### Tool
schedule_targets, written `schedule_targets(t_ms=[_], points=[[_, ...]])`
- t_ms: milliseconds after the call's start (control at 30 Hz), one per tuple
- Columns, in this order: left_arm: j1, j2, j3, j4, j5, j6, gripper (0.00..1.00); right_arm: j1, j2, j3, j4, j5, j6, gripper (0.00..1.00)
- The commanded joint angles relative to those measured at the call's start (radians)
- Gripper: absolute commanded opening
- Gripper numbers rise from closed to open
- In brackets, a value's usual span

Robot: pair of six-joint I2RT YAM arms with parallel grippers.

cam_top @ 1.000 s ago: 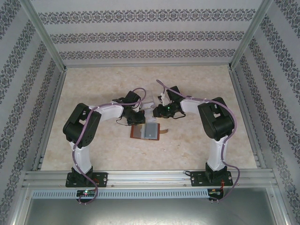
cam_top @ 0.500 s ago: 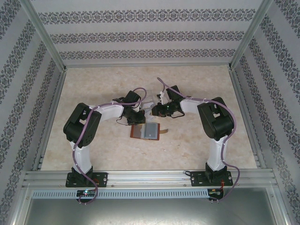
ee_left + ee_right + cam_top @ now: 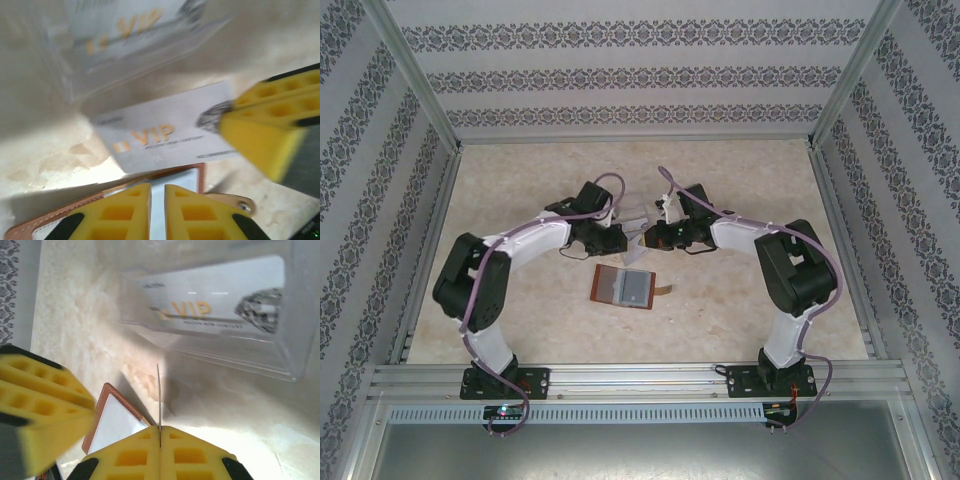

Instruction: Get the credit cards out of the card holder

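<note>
Within the last second the right gripper (image 3: 160, 432) has been closed on a credit card (image 3: 165, 132), which is held on edge above the table (image 3: 740, 320). The left gripper (image 3: 157, 192) has been drawn back from the card holder (image 3: 623, 288), and its fingers are parted by a narrow slit with nothing between them. One card is thus judged extracted and ready to be set down. The card holder is left lying open near the table's middle, just on the near-edge side of both grippers. A second credit card (image 3: 210, 300) is seen in the clear tray (image 3: 240, 360), toward the far edge.
</note>
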Motion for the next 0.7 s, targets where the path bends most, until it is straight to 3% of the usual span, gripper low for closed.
schedule_targets(t_ms=[0, 200, 433, 667], points=[[0.025, -0.070, 0.099, -0.083, 0.017, 0.137, 0.19, 0.003, -0.069, -0.027, 0.036, 0.019, -0.084, 0.00], [0.084, -0.078, 0.214, -0.135, 0.218, 0.409, 0.25, -0.003, -0.140, -0.042, 0.069, -0.041, -0.225, 0.00], [0.099, -0.136, 0.256, -0.242, 0.375, 0.718, 0.27, -0.014, -0.233, -0.064, 0.076, -0.182, -0.515, 0.00], [0.099, -0.165, 0.282, -0.439, 0.502, 0.970, 0.32, -0.023, -0.355, -0.088, 0.035, -0.271, -0.684, 0.00]])
